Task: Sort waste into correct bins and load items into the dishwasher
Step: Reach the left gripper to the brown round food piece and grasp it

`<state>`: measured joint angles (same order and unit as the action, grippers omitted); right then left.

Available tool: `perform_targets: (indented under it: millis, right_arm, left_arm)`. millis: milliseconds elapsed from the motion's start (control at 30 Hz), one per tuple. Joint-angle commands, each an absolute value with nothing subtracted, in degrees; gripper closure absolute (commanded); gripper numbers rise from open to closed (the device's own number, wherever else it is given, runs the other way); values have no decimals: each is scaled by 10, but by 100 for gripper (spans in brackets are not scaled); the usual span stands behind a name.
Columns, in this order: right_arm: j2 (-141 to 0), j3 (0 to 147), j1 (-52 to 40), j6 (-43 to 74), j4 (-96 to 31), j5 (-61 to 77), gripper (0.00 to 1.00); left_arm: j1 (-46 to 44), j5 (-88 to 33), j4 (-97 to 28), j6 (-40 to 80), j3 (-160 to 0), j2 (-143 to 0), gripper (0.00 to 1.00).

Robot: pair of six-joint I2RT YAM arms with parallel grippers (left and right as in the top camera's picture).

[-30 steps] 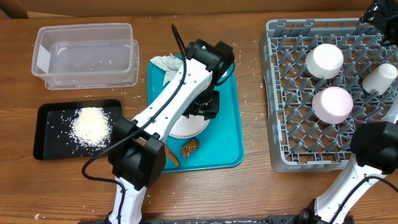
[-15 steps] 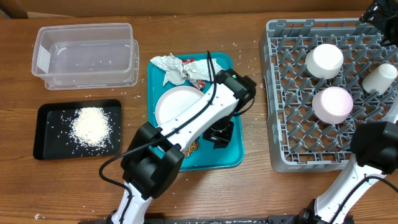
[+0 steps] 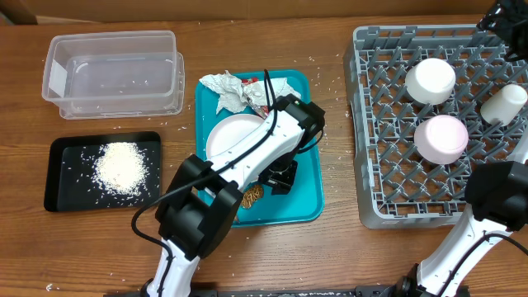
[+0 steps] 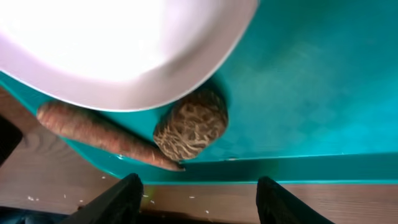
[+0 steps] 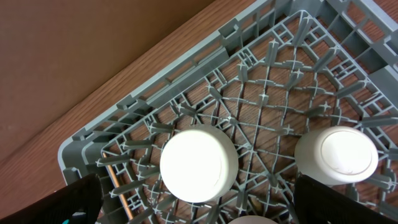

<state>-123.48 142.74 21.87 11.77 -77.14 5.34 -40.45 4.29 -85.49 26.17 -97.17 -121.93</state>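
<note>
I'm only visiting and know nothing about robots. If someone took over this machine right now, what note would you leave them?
Left end effector: open, empty, over the carrot and brown lump on the teal tray.
Right end effector: open, empty, above the dish rack.
Done: bowls and cup in the rack; rice in the black tray.
Left: plate to rack; napkin, wrapper, carrot and lump to black tray or clear tub.

White plate (image 3: 235, 136) centre, carrot (image 4: 93, 130) and brown lump (image 4: 191, 124) at its near edge; rice (image 3: 122, 167) in black tray (image 3: 62, 194), left; bowls (image 3: 430, 80), cup (image 3: 504, 105) in rack (image 3: 388, 165), right
</note>
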Motion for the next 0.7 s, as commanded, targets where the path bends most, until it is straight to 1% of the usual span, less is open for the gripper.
perform_targets:
  millis: [0,33,233,367,433,500,533,567,600,633,667]
  right_arm:
    - [-1223,1437,219,118,-768,52,0]
    - [-1223,1437,219,118,-768,52,0]
    - [-1223,1437,219,118,-768,52,0]
    - [-1223,1437,219,118,-768,52,0]
    - [-1223,1437,219,118,-768,52,0]
    - [-1223,1437,219,118,-768,52,0]
    - [-1223,1437,219,118,-768,52,0]
    - [-1223,1437,219,118,-768,52,0]
    - [-1223,1437,219,118,-768,52,0]
    - [-1223,1437,219,118,-768,52,0]
    - [-1223,1437,219,118,-768,52,0]
  left_arm:
    - [-368,18,-853,233,-964,-1211,41]
    - [-358,12,-851,233,-964,-1203,42]
    - [-319,-6,-823,200,-952,-1098,41]
    - [-313,-87,-760,148,-879,-1010,40]
    - [-313,-90,-728,148,-825,-968,39]
    - [-313,-90,-696,149,-768,-933,36]
    - [-313,-91,-682,152,-746,-922,33]
    - [-313,-91,-667,154,-724,-914,27]
    - [-313,-91,-654,154,-705,-909,27]
    - [-313,-91,-645,154,-691,-909,24]
    - [-314,-91,-640,154,-682,-910,17]
